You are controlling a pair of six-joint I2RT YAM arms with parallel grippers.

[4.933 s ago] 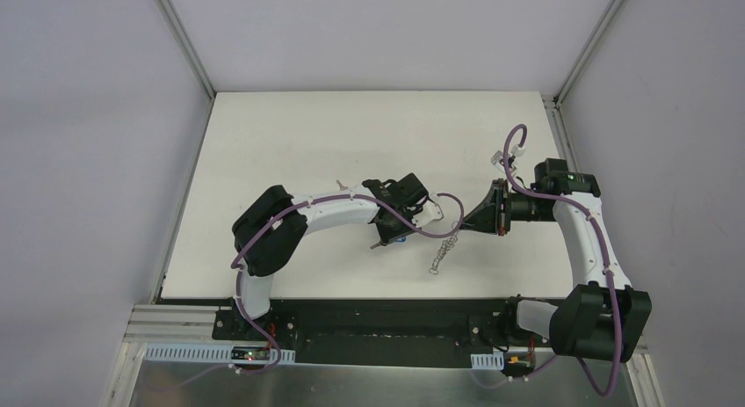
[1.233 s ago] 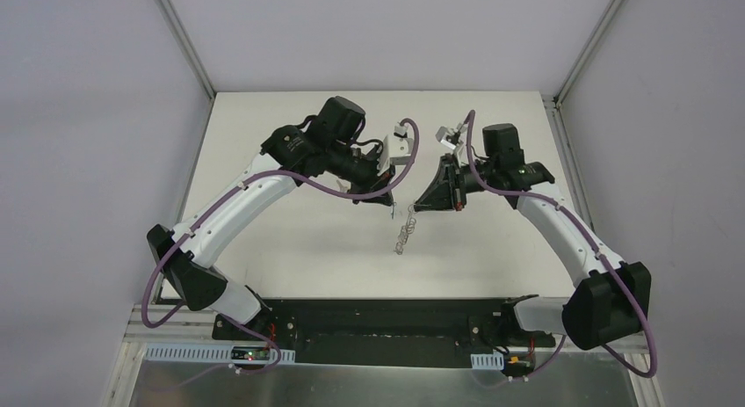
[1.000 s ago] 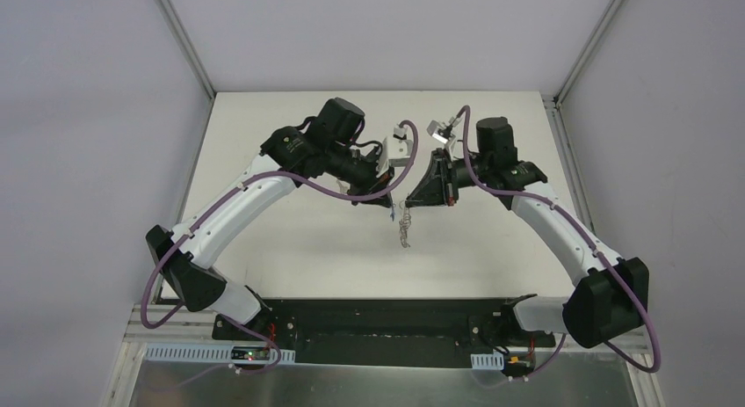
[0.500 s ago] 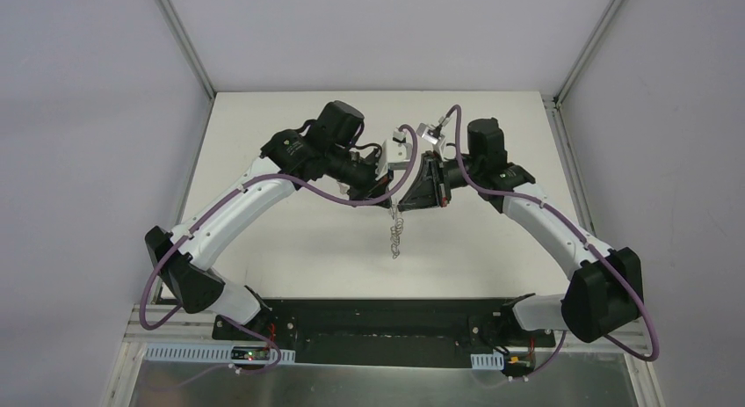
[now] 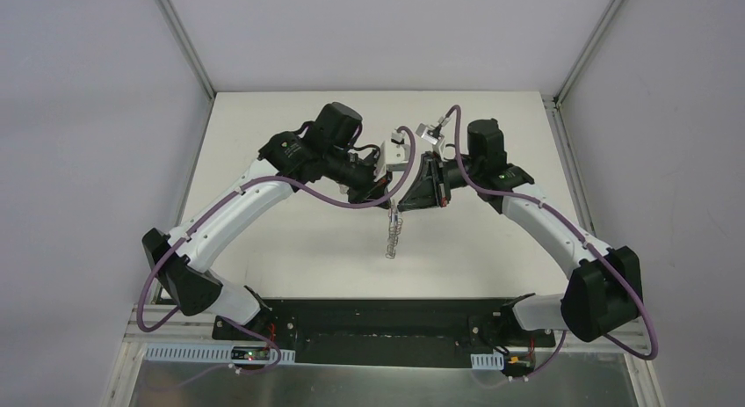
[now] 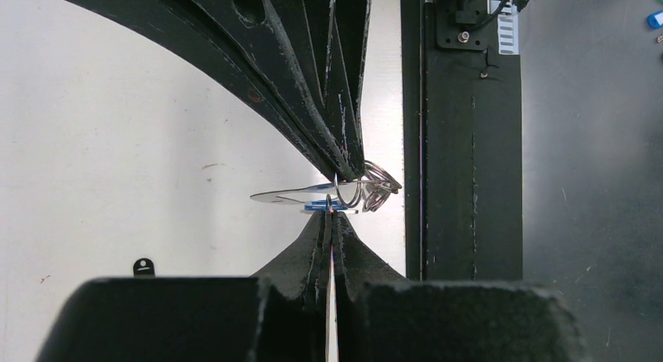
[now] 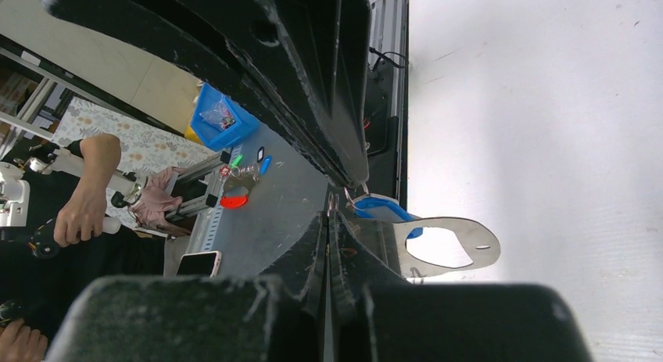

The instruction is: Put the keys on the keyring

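Note:
Both grippers meet tip to tip in the air above the middle of the table. My left gripper (image 6: 332, 216) is shut on the small ring of the blue-tagged key (image 6: 321, 208). The right gripper (image 7: 328, 215) is shut on a wire ring of the keyring (image 7: 457, 256), a flat silvery oval loop. The keyring's row of clips (image 5: 393, 237) dangles below the two tips. Seen from the right wrist, the blue tag (image 7: 380, 208) lies against the oval loop. A small black-headed key (image 6: 143, 266) lies alone on the white table (image 5: 290, 143). In the top view the arms hide it.
The black base rail (image 6: 461, 143) runs along the table's near edge. Off the table, the right wrist view shows a blue bin (image 7: 223, 116), a phone (image 7: 197, 263) and a person's hand (image 7: 82, 217). Grey walls enclose the table's far and side edges.
Over the last second the right gripper has moved left until its tip meets the left gripper's. The dangling clips have swung left with it. The left arm has barely shifted.

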